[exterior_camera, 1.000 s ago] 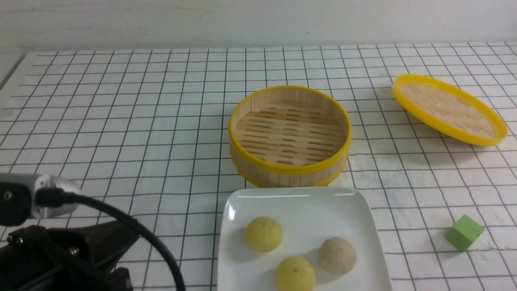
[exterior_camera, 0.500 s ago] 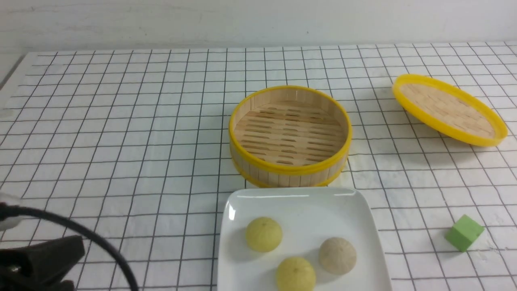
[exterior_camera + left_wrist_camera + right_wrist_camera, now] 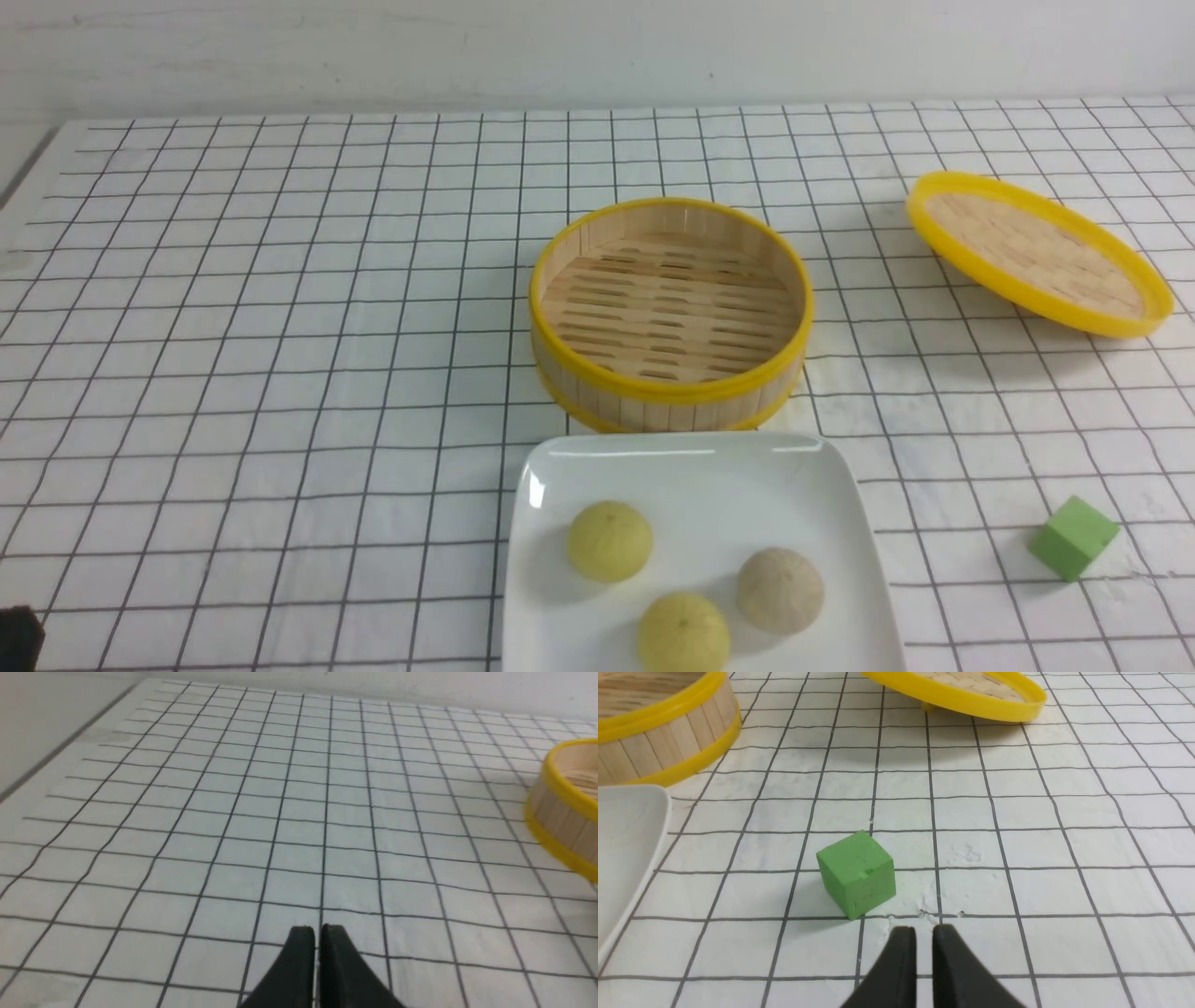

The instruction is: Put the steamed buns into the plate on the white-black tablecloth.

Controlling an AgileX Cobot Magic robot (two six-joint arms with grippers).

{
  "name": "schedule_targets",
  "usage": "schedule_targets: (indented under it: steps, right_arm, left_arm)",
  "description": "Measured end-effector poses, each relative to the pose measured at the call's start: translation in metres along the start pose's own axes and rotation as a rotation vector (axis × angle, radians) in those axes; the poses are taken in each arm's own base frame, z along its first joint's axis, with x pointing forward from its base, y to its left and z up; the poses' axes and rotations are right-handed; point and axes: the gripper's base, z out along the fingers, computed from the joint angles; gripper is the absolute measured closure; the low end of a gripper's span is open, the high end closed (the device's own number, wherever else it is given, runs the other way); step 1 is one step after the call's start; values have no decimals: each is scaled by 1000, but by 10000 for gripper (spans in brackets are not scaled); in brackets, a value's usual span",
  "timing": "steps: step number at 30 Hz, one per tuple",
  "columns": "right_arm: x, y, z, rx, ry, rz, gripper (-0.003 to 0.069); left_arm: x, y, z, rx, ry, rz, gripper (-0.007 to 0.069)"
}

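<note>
Left gripper (image 3: 318,959): tips very close together over the cloth; you cannot tell whether they meet. Right gripper (image 3: 924,959): slightly spread, a narrow strip of cloth between the tips.

Near your right gripper, the green cube (image 3: 855,873) sits on the white-black tablecloth (image 3: 233,373) covering the bench. Between your two arms lies the white plate (image 3: 560,625), cut off by the front view's lower edge. In it, all three steamed buns: one yellow bun (image 3: 610,541) farther out, a second yellow bun (image 3: 683,633) nearer you, and the beige-grey bun (image 3: 780,590) towards your right-arm side. They rest apart from one another, well inside the rim.

Farther out from your grippers, just beyond the plate, stands the bamboo steamer (image 3: 672,397), yellow-edged, its slatted floor exposed. Farthest out on your right-arm side, the yellow-rimmed lid (image 3: 1041,247) sits tilted, woven face showing.

Against a second ago: your left arm (image 3: 19,639) has drawn back from a large patch of the front view to a dark sliver at its corner. Buns, plate, steamer, lid and cube keep their places.

Buns: small, round, domed, matte; the two yellow ones pale, the third duller, its top faintly creased.
</note>
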Motion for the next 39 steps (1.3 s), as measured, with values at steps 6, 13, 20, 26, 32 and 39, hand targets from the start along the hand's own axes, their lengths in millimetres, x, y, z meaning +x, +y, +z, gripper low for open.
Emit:
schedule_targets:
  steps: [6, 13, 20, 26, 32, 39]
  right_arm:
    - [0, 0, 0, 0, 0, 0, 578]
    - [0, 0, 0, 2, 0, 1, 576]
    - [0, 0, 0, 2, 0, 1, 562]
    - [0, 0, 0, 2, 0, 1, 554]
    - [0, 0, 0, 2, 0, 1, 547]
    - [0, 0, 0, 2, 0, 1, 540]
  left_arm:
    - [15, 1, 2, -9, 33, 6, 573]
    - [19, 0, 2, 25, 75, 14, 570]
    - [19, -1, 2, 35, 77, 17, 556]
    - [19, -1, 2, 35, 80, 18, 551]
    - [19, -1, 2, 35, 80, 18, 550]
    - [19, -1, 2, 34, 79, 20, 543]
